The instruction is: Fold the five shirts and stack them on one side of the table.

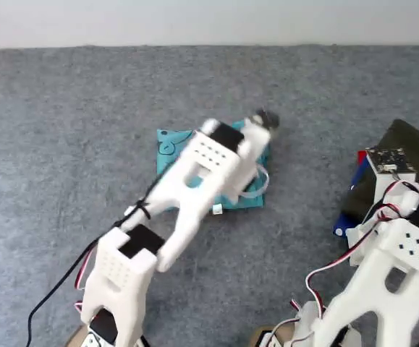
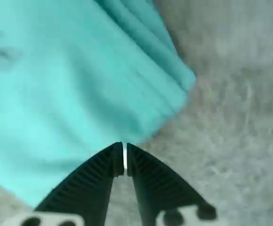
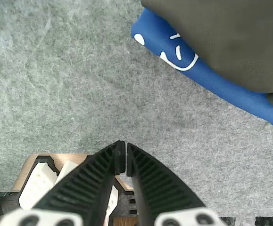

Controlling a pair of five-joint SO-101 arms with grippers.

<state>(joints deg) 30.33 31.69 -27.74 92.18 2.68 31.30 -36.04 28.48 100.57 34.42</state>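
Right arm (image 1: 383, 267): is standing at 5 o'clock on the table, folded back on itself, with red and white wires looping along it.
Right gripper (image 3: 121, 148): is hanging over bare grey felt (image 1: 64, 130) with its ribbed black jaws pressed together and nothing between them; a wooden base (image 3: 32, 162) carrying white parts is showing just under it.
Left arm (image 1: 195, 181): is rising from 7 o'clock and stretching toward 1 o'clock, across the middle of the table.
Left gripper (image 2: 122, 151): is holding its jaws pressed together, tips sitting at the border of the teal cloth; no cloth is caught between them.
Teal shirt (image 1: 169, 144): is lying folded near the table's centre, partly under the left arm, with layered edges showing in the left wrist view.
Stack: is sitting at the 3 o'clock edge, well apart from the teal shirt; a dark olive shirt (image 1: 412, 144) is lying on top, a blue shirt (image 3: 211, 77) with white print is poking out under it, and a red sliver (image 1: 362, 155) is showing beside them.
White wall (image 1: 195, 22): is running along 12 o'clock.
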